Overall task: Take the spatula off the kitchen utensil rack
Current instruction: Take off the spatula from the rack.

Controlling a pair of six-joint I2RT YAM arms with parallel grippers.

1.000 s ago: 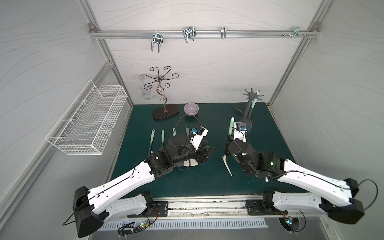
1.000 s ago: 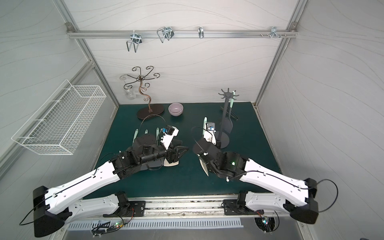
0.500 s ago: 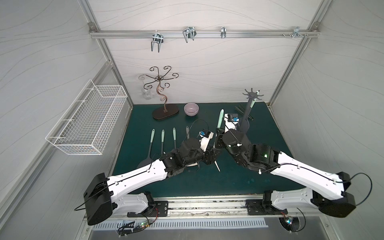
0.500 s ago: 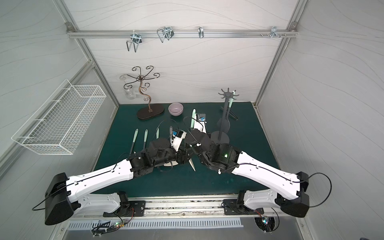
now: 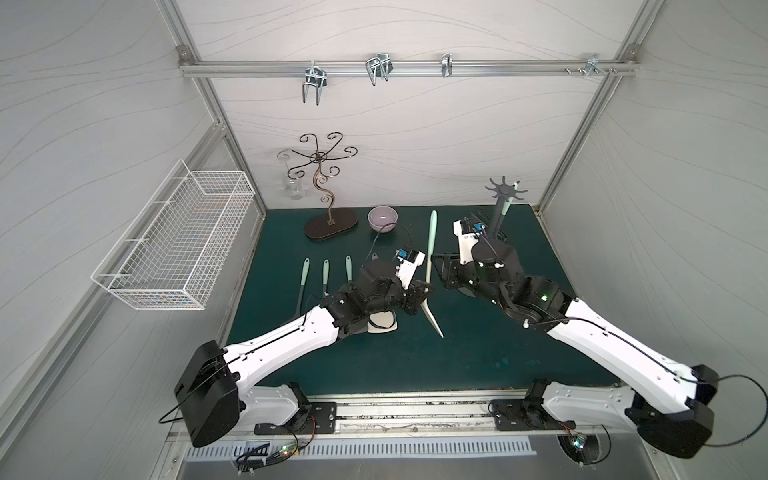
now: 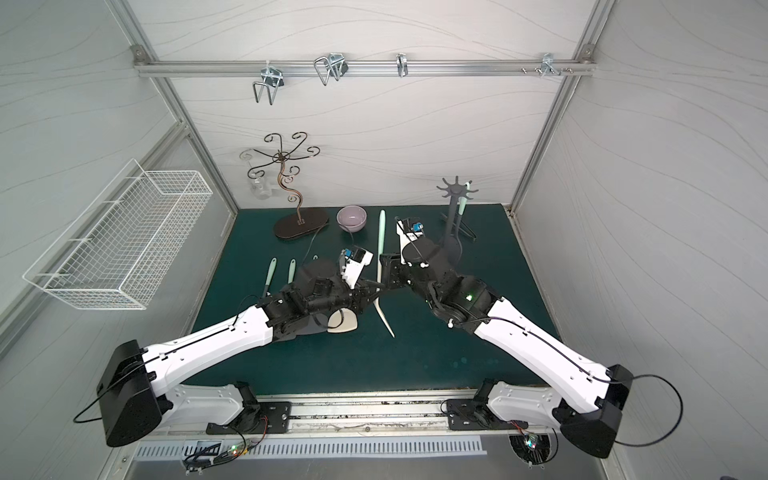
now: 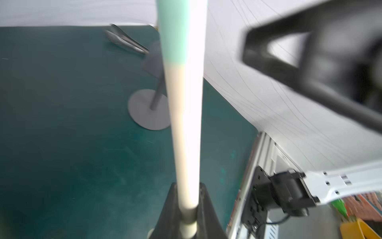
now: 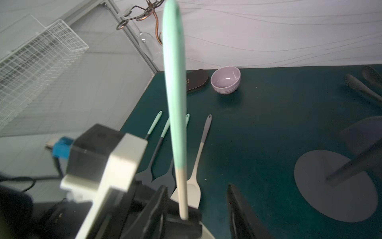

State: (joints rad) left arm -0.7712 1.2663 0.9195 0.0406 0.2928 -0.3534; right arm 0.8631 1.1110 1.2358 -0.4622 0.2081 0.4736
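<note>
The spatula [image 5: 431, 245] [image 6: 381, 241], with a mint-green handle end and a cream shaft, stands nearly upright above the middle of the mat, off the kitchen utensil rack [image 5: 503, 190] [image 6: 455, 191]. My left gripper [image 5: 419, 291] [image 7: 188, 186] is shut on its cream shaft [image 7: 186, 103]. My right gripper [image 5: 440, 270] [image 8: 196, 187] stands open right beside it, with the shaft [image 8: 175, 103] close to one finger and the jaws well apart. The dark grey rack stands at the back right, its round base [image 7: 147, 109] [image 8: 334, 186] on the mat.
Several utensils [image 5: 304, 282] lie in a row on the green mat, partly under my left arm, with a cream spatula [image 5: 382, 322] among them. A purple bowl [image 5: 382, 218] and a brown scrolled stand [image 5: 330, 224] stand at the back. A wire basket [image 5: 183, 245] hangs on the left wall.
The right gripper brought the spatula to the middle of the mat. The left gripper moved in and shut on its shaft, and the right gripper then opened.
</note>
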